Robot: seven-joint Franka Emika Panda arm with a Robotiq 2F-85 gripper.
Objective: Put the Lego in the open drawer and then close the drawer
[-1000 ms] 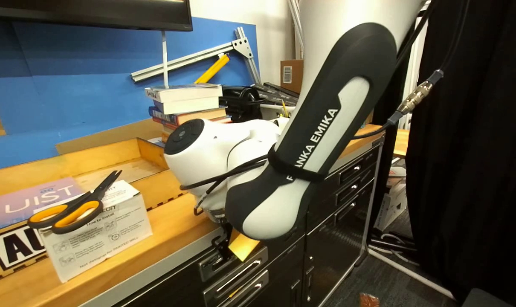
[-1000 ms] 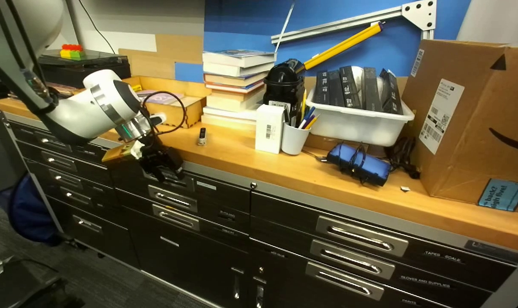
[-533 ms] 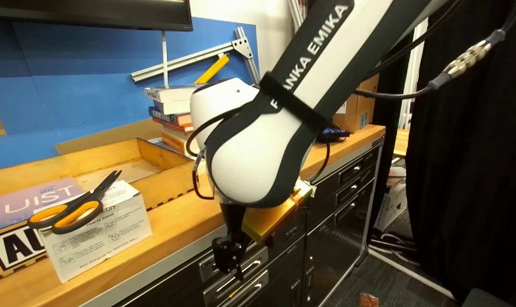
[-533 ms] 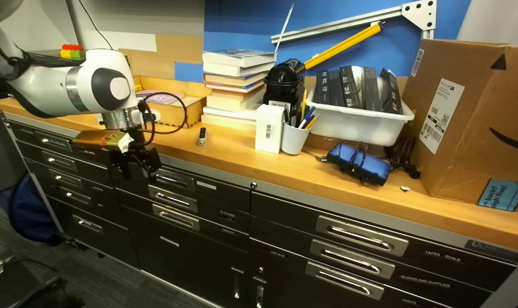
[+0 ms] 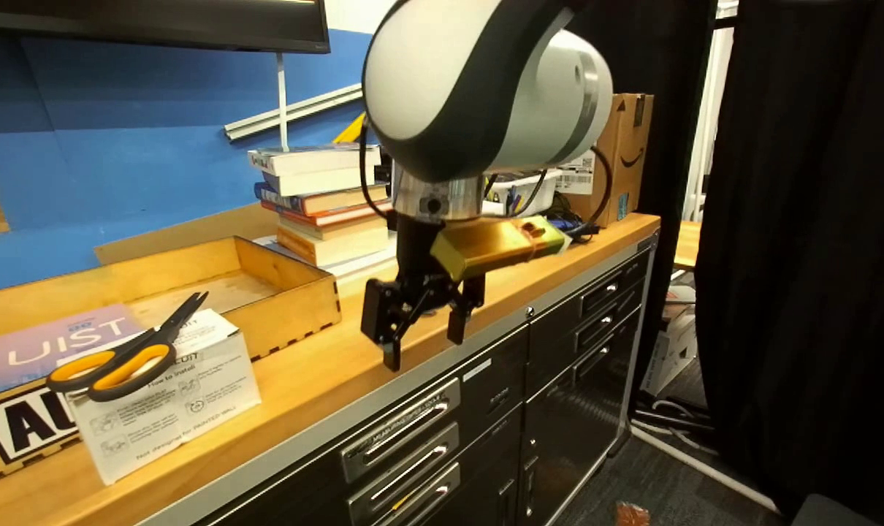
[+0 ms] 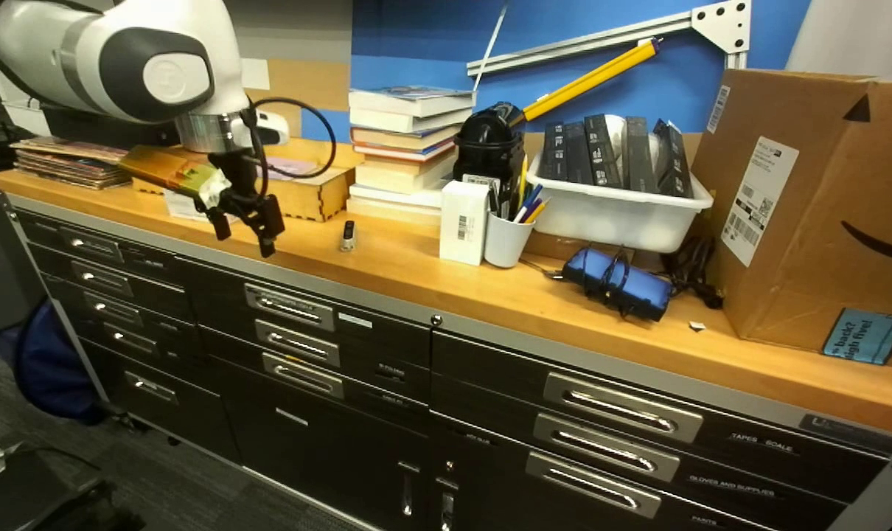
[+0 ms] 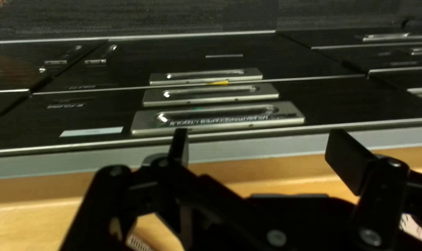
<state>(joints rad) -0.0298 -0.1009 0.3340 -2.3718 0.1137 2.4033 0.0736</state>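
While its flat fingers stand spread, the jointed tool hangs near a smooth wooden countertop.

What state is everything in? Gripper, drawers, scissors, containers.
Gripper: open, holding nothing
Top middle drawer: shut
TAPES SCALE drawer: shut
Scissors: nearly closed, lying on white carton
Pen cup: upright, holding pens
White bin: open-topped, holding black boxes
Wooden tray: open-topped
Books: stacked
Cardboard box: upright, top unclear
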